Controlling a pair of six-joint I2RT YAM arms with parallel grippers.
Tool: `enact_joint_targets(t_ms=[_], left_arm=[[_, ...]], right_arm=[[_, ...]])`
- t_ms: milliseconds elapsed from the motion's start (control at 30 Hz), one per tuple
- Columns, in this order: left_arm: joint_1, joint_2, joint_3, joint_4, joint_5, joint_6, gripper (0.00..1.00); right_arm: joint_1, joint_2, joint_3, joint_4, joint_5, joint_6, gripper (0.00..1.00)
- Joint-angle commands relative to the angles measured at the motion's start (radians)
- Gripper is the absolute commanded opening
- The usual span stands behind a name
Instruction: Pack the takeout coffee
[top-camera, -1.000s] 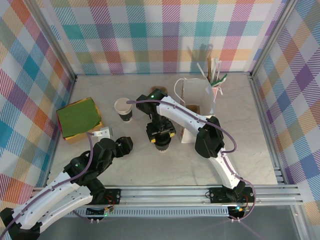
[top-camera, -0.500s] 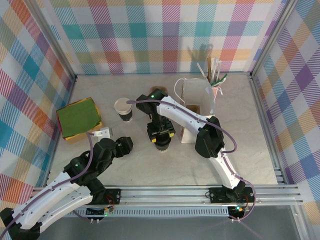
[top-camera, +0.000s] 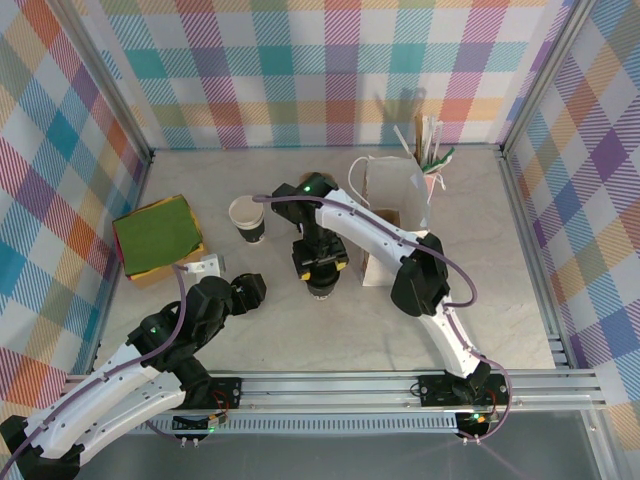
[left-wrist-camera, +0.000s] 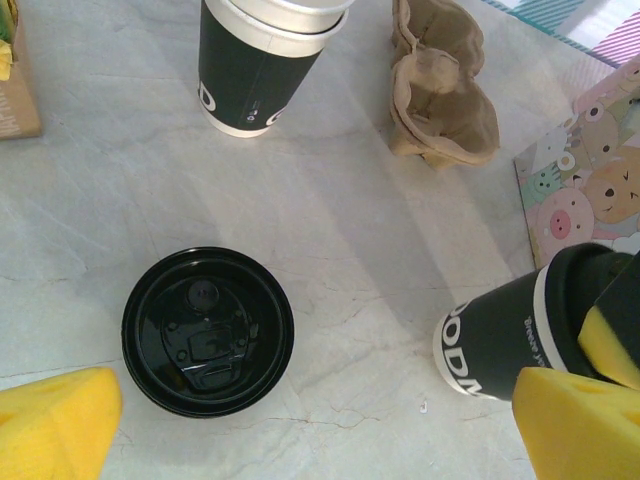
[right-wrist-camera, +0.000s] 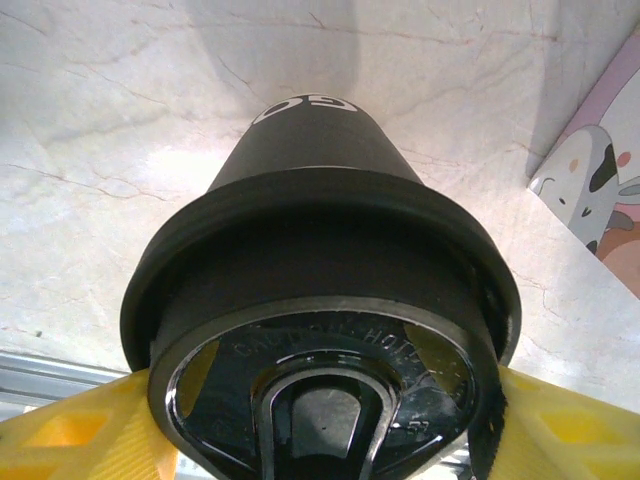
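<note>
Left gripper (top-camera: 247, 288) spread wide, empty, near the left side of the takeout coffee (right-wrist-camera: 310, 200). Right gripper (top-camera: 320, 266) has it, with yellow pads clamped on both sides of the lid rim from above. Cup axis roughly upright, lid up, base toward table. White bag (top-camera: 395, 185) just right, mouth up, so probably lift over.

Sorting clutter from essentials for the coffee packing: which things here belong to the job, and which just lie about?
Job: takeout coffee, right pincer gripping its lid, white paper bag, lidless cup, loose black lid, cardboard carrier.
Lying about: green paper stack.
</note>
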Motion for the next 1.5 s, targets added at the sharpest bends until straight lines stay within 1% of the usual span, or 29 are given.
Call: enact_joint_targets(t_ms=[0,367,733,833,967,1067,1467], left_arm=[[0.007,0.004,0.002,0.017,0.015,-0.005,1.0],[0.008,0.053,0.03,0.053,0.051,-0.003,1.0],[0.007,0.078,0.06,0.065,0.08,-0.003,1.0],[0.007,0.085,0.07,0.068,0.092,-0.003,1.0],[0.007,0.097,0.081,0.076,0.105,-0.002,1.0],[0.008,0.111,0.087,0.092,0.12,0.0,1.0],[0.007,0.193,0.138,0.122,0.158,0.003,1.0]], right_arm=[[0.007,-0.072,0.053,-0.091,0.013,0.023,0.67],[0.007,-0.145,0.162,-0.168,0.05,0.026,0.67],[0.002,-0.258,0.182,-0.166,0.069,0.023,0.67],[-0.005,-0.287,0.181,-0.168,0.043,0.024,0.67],[-0.015,-0.321,0.165,-0.17,0.008,0.02,0.67],[-0.023,-0.355,0.137,-0.17,0.006,0.018,0.67],[-0.055,-0.545,0.003,-0.169,0.059,0.02,0.67]])
